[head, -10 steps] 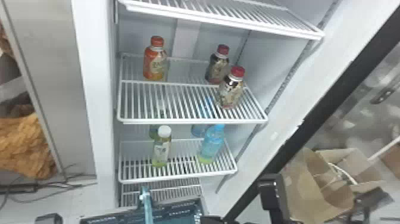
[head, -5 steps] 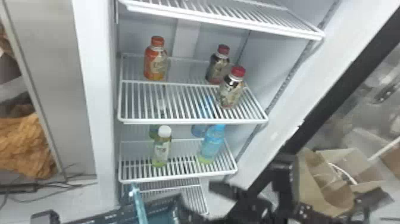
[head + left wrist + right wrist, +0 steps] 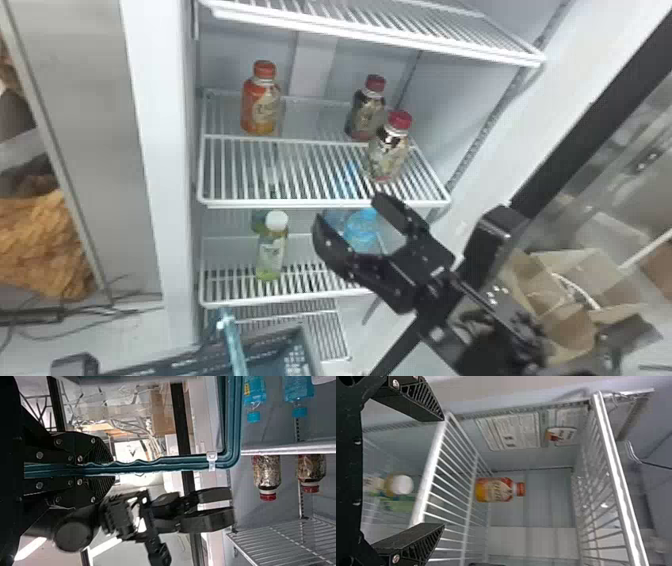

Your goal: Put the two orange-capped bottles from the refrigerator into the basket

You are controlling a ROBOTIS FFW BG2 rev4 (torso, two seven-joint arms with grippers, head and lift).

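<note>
The wire shelf carries an orange-capped bottle and two seemingly red-capped bottles.

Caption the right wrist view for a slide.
Open right gripper before an orange-capped bottle standing on a wire shelf.

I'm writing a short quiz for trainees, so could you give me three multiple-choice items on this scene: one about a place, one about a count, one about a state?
1. Where is the orange-capped bottle?
A) in the basket
B) beside the white-capped bottle
C) on the shelf that holds the red-capped bottles

2. How many red-capped bottles are there?
A) one
B) two
C) four

3. What state is the right gripper in?
A) open, holding nothing
B) shut on a bottle
C) shut on the basket

Key:
1 C: the head view shows them all standing on that shelf.
2 B: two red caps appear in the head view and the left wrist view.
3 A: its fingers are wide apart with nothing between them.
</note>
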